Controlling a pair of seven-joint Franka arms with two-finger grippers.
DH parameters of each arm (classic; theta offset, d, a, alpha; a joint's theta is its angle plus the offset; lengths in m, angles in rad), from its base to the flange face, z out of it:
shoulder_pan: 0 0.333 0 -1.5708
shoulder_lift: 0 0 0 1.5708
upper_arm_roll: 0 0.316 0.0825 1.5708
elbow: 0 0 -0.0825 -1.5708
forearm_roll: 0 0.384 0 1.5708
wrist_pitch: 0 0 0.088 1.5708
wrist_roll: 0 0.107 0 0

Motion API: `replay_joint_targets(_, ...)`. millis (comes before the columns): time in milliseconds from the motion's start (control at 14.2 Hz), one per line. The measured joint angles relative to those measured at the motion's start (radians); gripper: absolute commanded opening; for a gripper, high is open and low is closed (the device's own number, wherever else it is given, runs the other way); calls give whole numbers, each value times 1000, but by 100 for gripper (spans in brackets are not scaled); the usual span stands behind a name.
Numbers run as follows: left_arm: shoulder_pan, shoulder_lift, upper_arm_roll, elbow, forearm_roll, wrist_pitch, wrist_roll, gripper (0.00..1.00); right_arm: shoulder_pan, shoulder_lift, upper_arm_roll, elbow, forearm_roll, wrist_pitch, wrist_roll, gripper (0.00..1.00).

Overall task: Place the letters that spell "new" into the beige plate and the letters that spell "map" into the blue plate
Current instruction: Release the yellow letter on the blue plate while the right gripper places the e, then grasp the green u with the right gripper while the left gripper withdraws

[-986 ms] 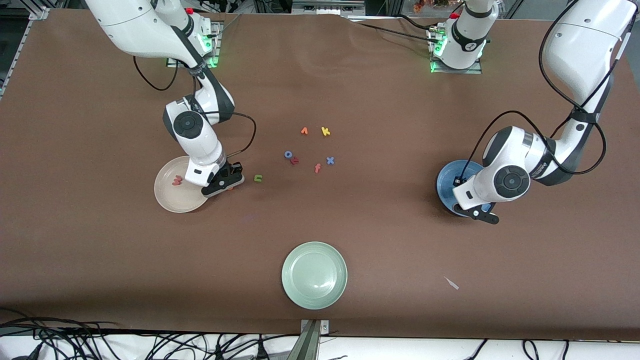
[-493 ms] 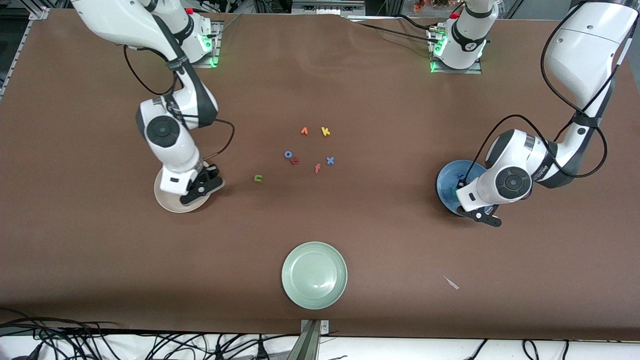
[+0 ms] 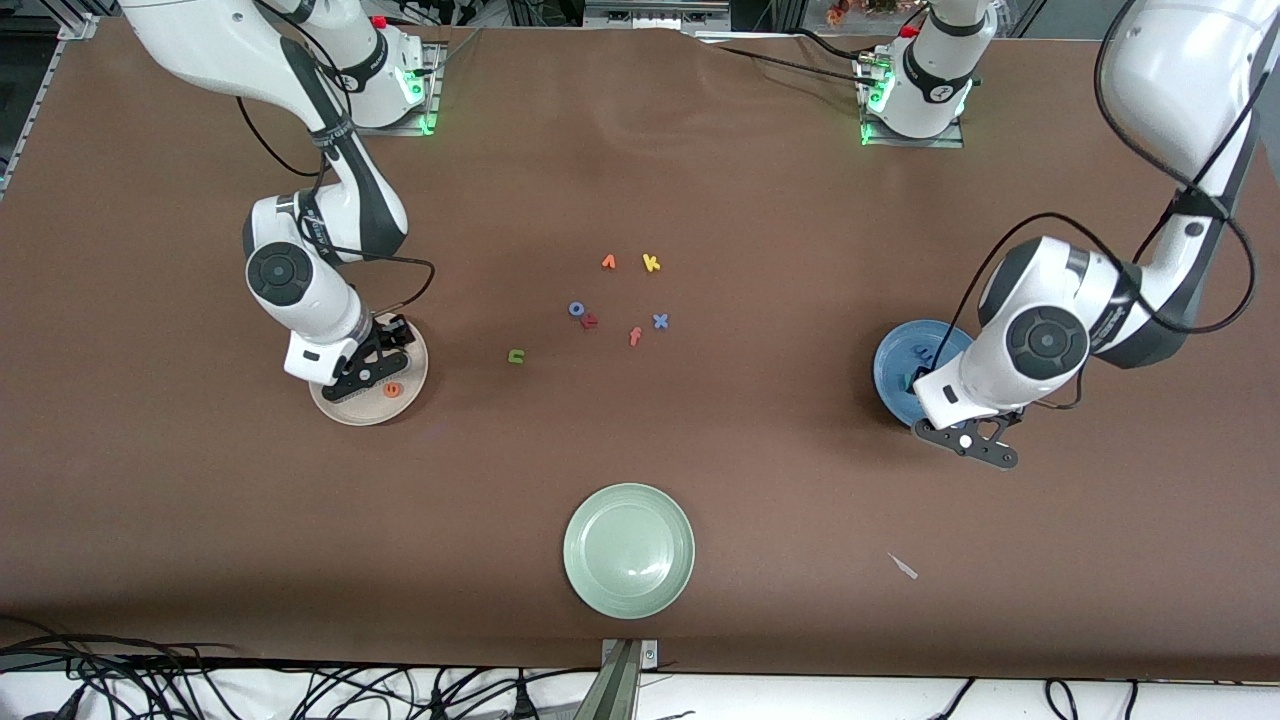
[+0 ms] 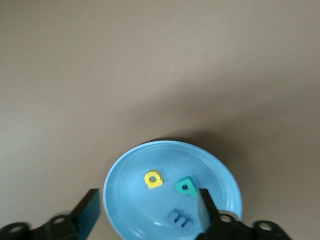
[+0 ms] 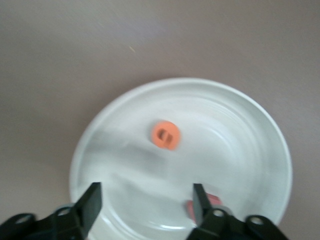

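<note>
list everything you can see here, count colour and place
beige plate: 1, cream, right arm's end; holds orange e and red w
blue plate: 1, left arm's end; holds yellow a, teal p, blue m
green plate: 1, pale green, nearest the front camera
green n: 1, on table
loose letters: 6, orange, yellow, blue, dark red, mid-table
white scrap: 1
right gripper: open, over beige plate
left gripper: open, over blue plate

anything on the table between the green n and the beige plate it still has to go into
Nothing visible. The green n lies alone on bare table, beside the beige plate toward the middle. The loose letters cluster farther from the plate. The right claw, open, hangs over the plate.
</note>
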Motion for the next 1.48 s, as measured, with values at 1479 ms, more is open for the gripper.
replay_joint_targets(1479, -296, -531, 457, -26, -527, -264, -1, 100, 144, 116, 149, 23, 20, 212, 575, 71)
